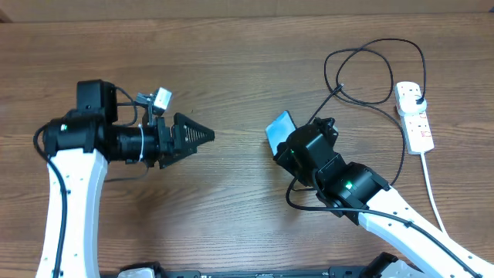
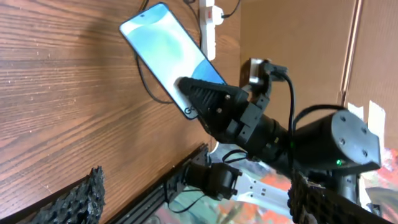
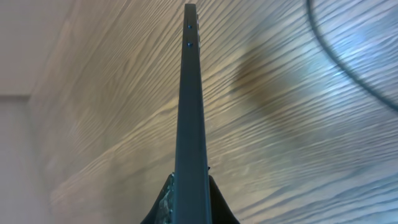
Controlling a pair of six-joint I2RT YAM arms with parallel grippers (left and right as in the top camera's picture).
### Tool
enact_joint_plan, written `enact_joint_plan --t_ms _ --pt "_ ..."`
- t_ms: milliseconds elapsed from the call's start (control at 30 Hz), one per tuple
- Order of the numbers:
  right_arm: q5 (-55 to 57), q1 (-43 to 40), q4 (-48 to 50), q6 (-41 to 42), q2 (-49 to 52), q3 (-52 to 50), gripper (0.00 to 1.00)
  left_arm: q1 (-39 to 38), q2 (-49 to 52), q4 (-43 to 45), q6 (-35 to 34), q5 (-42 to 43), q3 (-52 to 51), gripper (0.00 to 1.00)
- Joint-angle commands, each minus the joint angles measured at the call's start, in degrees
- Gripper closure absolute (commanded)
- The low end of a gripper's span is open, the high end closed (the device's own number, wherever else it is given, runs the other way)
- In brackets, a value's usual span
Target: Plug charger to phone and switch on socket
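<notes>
Right gripper (image 1: 289,144) is clamped on one end of the phone (image 1: 279,127), holding it tilted right of table centre. Left gripper (image 1: 205,135) points toward it, fingers spread wide, empty. Charger (image 1: 340,87) loops beside the socket (image 1: 417,123)

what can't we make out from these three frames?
- Plug head of the charger: overhead, the cable runs behind the right arm and its free end is hidden.
- Switch position on the socket: too small overhead, and cut off by the top edge in the left wrist view.
- Port end of the phone: covered by the right tool in the left wrist view. The right wrist view shows only a blurred side edge.
</notes>
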Motion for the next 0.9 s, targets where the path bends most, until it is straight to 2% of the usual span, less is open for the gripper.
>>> enact_joint_plan --t_ms 0,133,233,333,433,533,667,733,867 --pt "-3.10 -0.17 0.70 0.22 -1.44 1.49 0.96 0.26 -2.56 1.31 -1.46 -0.20 -5.01 0.02" --pt "-3.13 -0.17 0.46 0.22 -1.44 1.44 0.96 0.26 -3.28 9.27 -7.93 6.27 -15.13 0.00" --pt "-3.15 -0.17 0.61 0.33 -1.44 1.44 0.96 0.26 -3.13 19.26 -16.92 11.52 -23.69 0.00" --pt "-3.15 -0.17 0.20 4.85 -1.44 1.25 0.96 0.24 -2.60 30.60 -28.37 12.52 -32.30 0.00" --pt "-4.20 -0.17 0.24 11.80 -1.42 0.33 0.96 0.24 -2.58 38.23 -36.89 12.50 -37.59 0.00" --pt "-8.17 -0.17 0.83 16.55 -1.42 -0.04 0.96 0.22 -2.58 42.36 -42.86 12.52 -39.80 0.01" --pt "-12.11 -0.17 4.07 16.68 -1.42 -0.04 0.96 0.17 -2.58 44.30 -45.94 12.46 -39.87 0.01" --pt "-13.79 -0.17 5.42 16.70 -1.42 -0.04 0.96 0.00 -2.58 44.87 -48.63 11.54 -39.87 0.04" --pt "-15.08 0.20 6.01 16.68 -1.42 -0.04 0.96 -0.98 -2.58 49.64 -58.18 8.87 -39.87 0.15"
